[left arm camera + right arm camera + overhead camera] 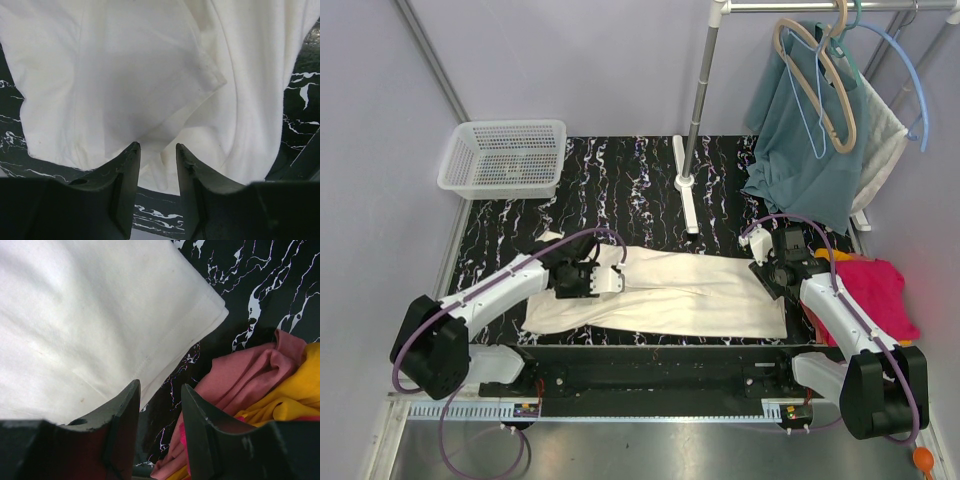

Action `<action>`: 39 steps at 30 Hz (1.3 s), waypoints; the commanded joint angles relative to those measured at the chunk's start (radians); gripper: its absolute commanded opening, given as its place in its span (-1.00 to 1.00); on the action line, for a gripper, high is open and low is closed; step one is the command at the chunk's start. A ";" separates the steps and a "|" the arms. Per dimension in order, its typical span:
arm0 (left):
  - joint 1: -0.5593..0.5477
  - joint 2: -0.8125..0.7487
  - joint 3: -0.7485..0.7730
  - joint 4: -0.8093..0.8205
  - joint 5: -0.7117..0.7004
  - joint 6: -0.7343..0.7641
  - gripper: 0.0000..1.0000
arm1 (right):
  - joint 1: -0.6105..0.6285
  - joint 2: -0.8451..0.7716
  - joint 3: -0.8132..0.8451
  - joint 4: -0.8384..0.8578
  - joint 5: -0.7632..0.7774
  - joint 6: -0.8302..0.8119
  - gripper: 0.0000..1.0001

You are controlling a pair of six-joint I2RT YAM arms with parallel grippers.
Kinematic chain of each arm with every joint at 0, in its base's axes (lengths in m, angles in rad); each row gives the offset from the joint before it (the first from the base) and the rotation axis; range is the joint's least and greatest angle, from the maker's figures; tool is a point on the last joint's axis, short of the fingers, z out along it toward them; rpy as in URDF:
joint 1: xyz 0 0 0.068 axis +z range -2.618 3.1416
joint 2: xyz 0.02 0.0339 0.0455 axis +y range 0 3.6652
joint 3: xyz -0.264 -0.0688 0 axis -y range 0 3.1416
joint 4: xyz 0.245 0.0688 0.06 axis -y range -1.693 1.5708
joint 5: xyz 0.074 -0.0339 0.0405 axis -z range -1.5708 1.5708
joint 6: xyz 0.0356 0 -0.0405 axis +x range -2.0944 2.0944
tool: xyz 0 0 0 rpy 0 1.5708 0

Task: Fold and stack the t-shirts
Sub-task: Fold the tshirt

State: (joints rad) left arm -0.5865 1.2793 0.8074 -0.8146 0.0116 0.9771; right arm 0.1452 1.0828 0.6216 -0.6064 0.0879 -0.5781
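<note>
The large cream cotton t-shirt (690, 295) lies flat along the near side of the black marbled bench (620, 180), already folded into a long band; the crosswise folds seem yet to be made. The left end effector (610, 281) sits over its left part with jaws apart and no cloth visibly pinched. The right end effector (767, 268) hovers at the right-hand corner, jaws also apart and empty. Beside that corner, the bright magenta-pink t-shirt (875, 290) and the orange t-shirt (295, 390) lie bunched together; they look rumpled rather than neat, so stacking appears unfinished.
</note>
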 commanded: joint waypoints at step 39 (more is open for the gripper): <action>-0.033 -0.086 0.058 -0.074 0.057 -0.126 -1.00 | 0.007 -0.018 0.000 0.013 0.000 0.012 -0.09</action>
State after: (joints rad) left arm -0.6041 1.2396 0.8310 -0.8509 0.0460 0.8803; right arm 0.1452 1.0801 0.6201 -0.6067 0.0879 -0.5777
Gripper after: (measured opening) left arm 0.003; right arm 0.457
